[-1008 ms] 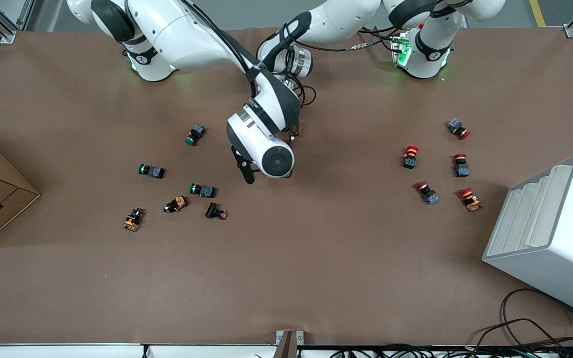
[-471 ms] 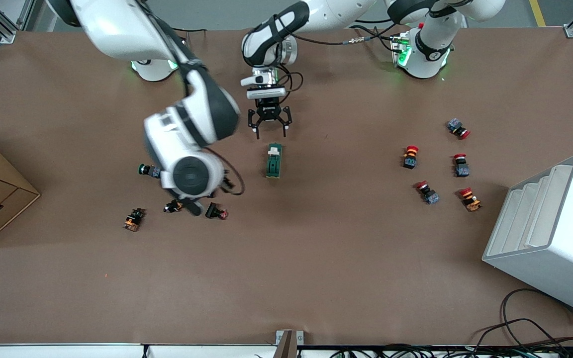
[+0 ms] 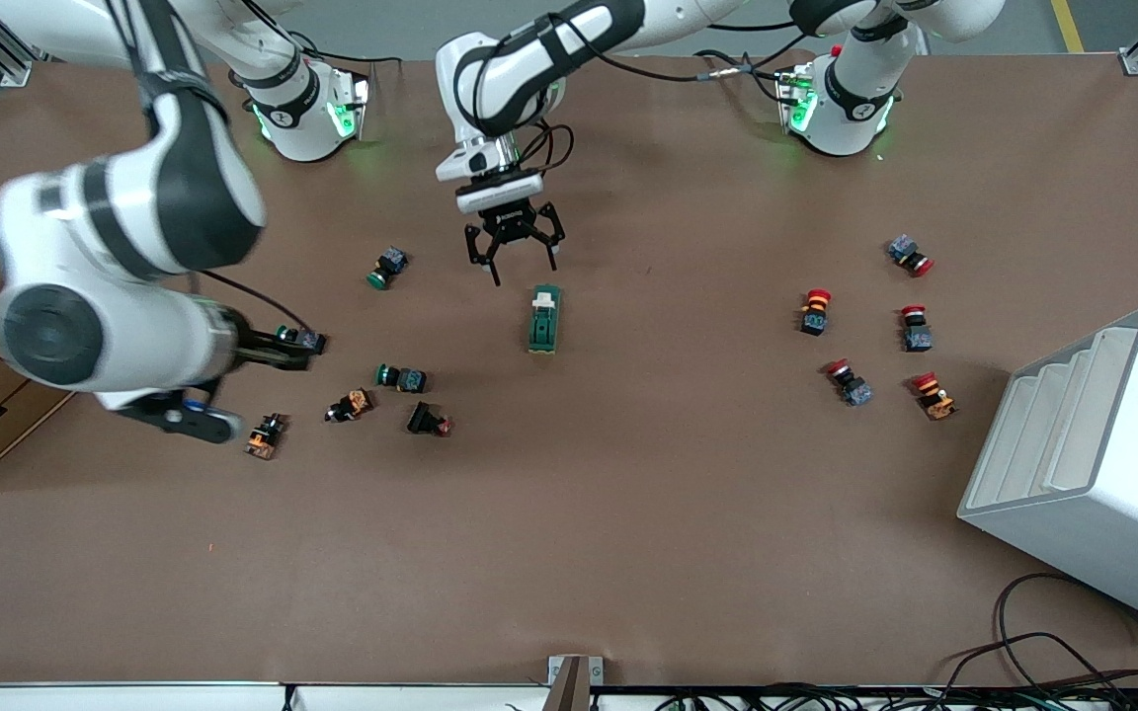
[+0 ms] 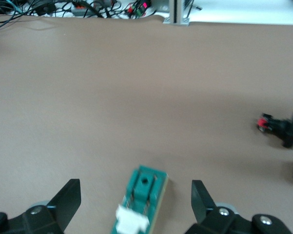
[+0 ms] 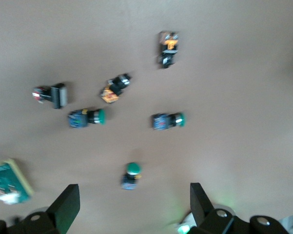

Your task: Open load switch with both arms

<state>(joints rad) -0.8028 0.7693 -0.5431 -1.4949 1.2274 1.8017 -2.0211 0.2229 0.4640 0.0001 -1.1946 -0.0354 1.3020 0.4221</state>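
Right gripper swung away, load switch unobstructed

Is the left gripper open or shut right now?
Open. The left gripper hangs above the table beside the load switch, its fingers spread wide with nothing between them.

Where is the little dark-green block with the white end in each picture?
Front view: the dark-green oblong load switch lies on the brown table, just nearer the camera than the open left gripper.
Left wrist view: it sits low between the fingers.
Right wrist view: at the edge.
Shared landmark: the black push button with a red cap.
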